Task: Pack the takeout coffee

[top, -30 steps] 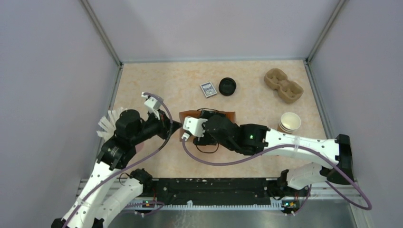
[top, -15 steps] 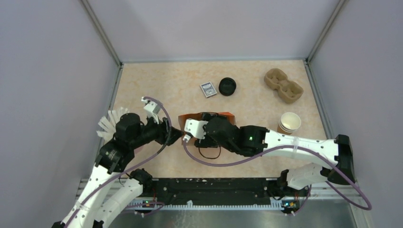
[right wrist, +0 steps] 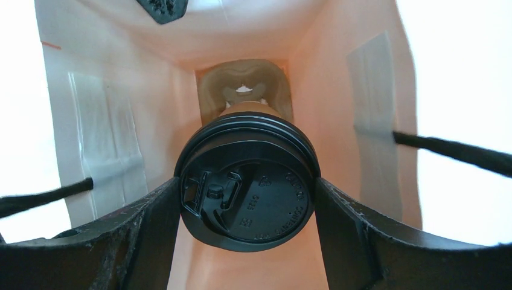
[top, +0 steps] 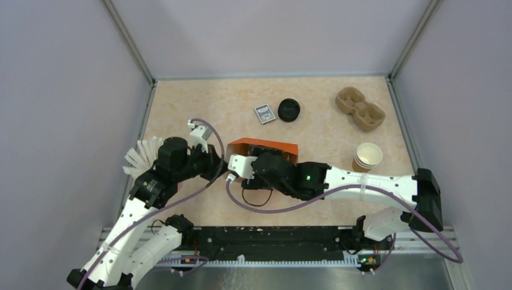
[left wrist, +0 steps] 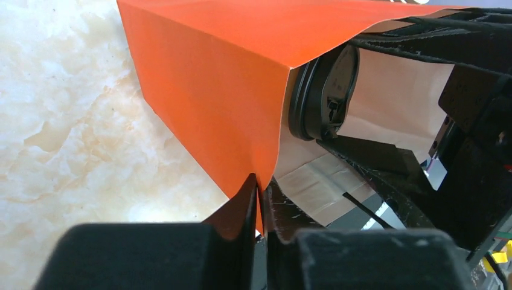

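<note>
The right tool (right wrist: 249, 208) grips the lidded cup (right wrist: 247, 181) inside the bag (left wrist: 211, 90); the left tool (left wrist: 261, 193) pinches the bag's rim; push the cup in centred, right to the bottom, before releasing.

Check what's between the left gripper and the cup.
Only a side wall of the bag, pinched by the left gripper; the cup sits just inside. Left wrist view.

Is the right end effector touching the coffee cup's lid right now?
Touching. The right wrist view shows the right end effector pressed against opposite sides of the black lid, with no gap on either side, inside the bag.
</note>
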Motion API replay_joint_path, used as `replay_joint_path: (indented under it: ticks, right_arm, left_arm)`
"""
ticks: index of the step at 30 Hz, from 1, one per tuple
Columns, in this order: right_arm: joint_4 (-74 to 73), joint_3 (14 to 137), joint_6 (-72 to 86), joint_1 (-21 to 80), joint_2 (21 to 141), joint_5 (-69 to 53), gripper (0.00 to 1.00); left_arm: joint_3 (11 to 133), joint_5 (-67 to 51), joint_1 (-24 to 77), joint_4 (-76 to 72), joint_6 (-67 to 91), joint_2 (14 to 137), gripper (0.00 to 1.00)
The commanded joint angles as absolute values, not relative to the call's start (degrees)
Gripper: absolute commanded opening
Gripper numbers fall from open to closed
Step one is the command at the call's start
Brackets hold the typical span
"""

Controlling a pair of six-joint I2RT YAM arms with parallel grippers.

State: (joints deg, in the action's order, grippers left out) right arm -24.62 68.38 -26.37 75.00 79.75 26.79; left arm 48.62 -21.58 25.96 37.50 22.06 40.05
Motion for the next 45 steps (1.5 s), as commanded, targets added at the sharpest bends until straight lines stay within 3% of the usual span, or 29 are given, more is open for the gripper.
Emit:
replay_joint_path:
  ticks: [1, 10, 20, 28, 36, 45]
  right_arm:
    - [-25.49, 71.58, -28.14, 75.38, 80.33, 28.43, 0.52]
    - [-26.02, 64.73, -34.10, 73.91, 75.90, 30.85, 0.52]
    - [-27.33, 62.58, -34.93, 73.53, 76.61, 28.91, 0.52]
    - [-26.21, 60.22, -35.32, 72.45, 77.09, 28.22, 0.52]
    - [-23.15, 58.05, -38.25, 71.37, 77.09, 28.41, 0.51]
    - [-20.65, 54.00, -41.10, 69.84, 73.61, 29.28, 0.51]
  left_arm:
    - [46.96, -21.81, 25.98, 32.48, 20.56, 38.12, 0.06]
    - [45.59, -23.34, 26.01, 30.83, 20.69, 35.92, 0.01]
    - [43.60, -26.42, 26.01, 29.54, 22.76, 34.68, 0.09]
    - [40.64, -26.98, 26.01, 30.25, 24.17, 32.53, 0.01]
    - [40.01, -28.57, 26.01, 28.90, 24.08, 33.36, 0.05]
    - [42.76, -29.53, 26.01, 28.24, 23.11, 35.14, 0.02]
